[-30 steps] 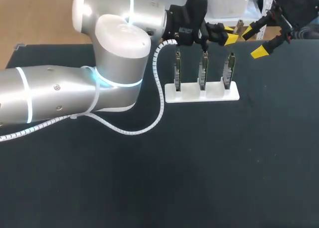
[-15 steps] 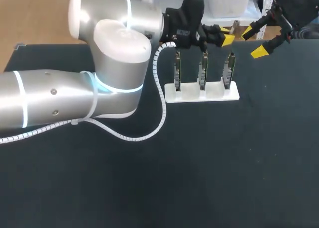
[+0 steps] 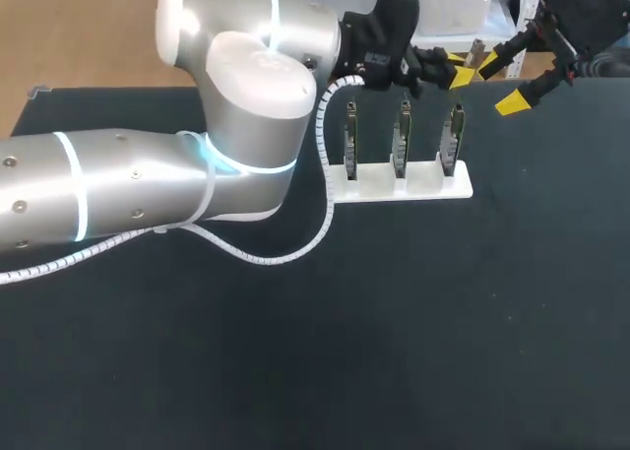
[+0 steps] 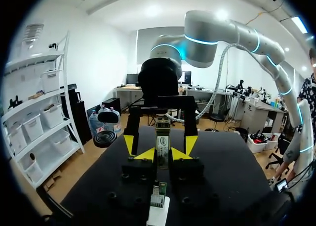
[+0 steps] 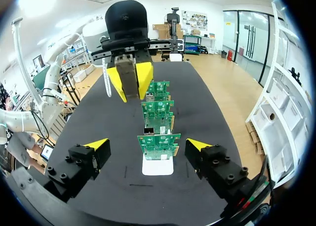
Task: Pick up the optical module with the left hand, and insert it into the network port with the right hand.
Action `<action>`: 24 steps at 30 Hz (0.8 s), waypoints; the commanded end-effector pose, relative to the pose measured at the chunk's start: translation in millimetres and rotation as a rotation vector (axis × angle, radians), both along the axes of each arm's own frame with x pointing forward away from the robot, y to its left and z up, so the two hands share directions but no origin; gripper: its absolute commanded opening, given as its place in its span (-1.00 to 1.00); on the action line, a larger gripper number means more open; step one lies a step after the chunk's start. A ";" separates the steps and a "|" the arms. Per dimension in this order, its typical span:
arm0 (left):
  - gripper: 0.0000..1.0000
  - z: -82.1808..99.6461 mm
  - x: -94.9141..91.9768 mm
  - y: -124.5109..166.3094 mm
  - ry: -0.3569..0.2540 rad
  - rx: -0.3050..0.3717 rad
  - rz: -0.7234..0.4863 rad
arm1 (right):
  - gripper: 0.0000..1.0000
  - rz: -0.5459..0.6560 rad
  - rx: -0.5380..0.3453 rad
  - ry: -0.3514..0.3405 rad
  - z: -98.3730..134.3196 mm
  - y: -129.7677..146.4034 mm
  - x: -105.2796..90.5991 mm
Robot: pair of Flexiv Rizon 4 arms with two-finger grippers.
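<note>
Optical module (image 4: 163, 137): narrow metal bar with pale label on its face. Long axis runs along fingers of left hand (image 4: 163, 155). Free end points away from wrist, toward right hand (image 3: 504, 81). Left hand clamped on module from two sides, yellow tips on its lower part. Module held in air off dark surface (image 3: 443, 322), above row of green boards (image 5: 159, 107) in white stand (image 3: 399, 186). Right hand fingers wide apart, nothing between them.

Left gripper (image 4: 163, 151) narrow in a grasp, right gripper (image 5: 147, 146) wide open.
</note>
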State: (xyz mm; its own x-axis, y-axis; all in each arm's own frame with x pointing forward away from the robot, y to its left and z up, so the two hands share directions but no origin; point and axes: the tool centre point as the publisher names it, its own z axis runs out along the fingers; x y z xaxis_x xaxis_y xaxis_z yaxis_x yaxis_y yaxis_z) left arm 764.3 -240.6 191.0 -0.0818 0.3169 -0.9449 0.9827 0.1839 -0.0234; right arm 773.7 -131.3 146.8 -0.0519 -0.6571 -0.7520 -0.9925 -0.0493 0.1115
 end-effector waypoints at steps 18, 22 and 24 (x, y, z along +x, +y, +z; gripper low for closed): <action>-1.00 -19.4 11.5 -3.9 0.046 -0.017 -0.010 | 1.00 -0.001 0.001 -0.002 -0.2 0.0 -0.7; -1.00 -21.9 10.7 -6.3 0.058 -0.019 -0.040 | 1.00 -0.001 0.001 -0.002 -0.2 0.0 -0.7; -1.00 -23.6 9.9 -7.2 0.064 -0.020 -0.049 | 1.00 -0.001 0.001 -0.002 -0.2 0.0 -0.7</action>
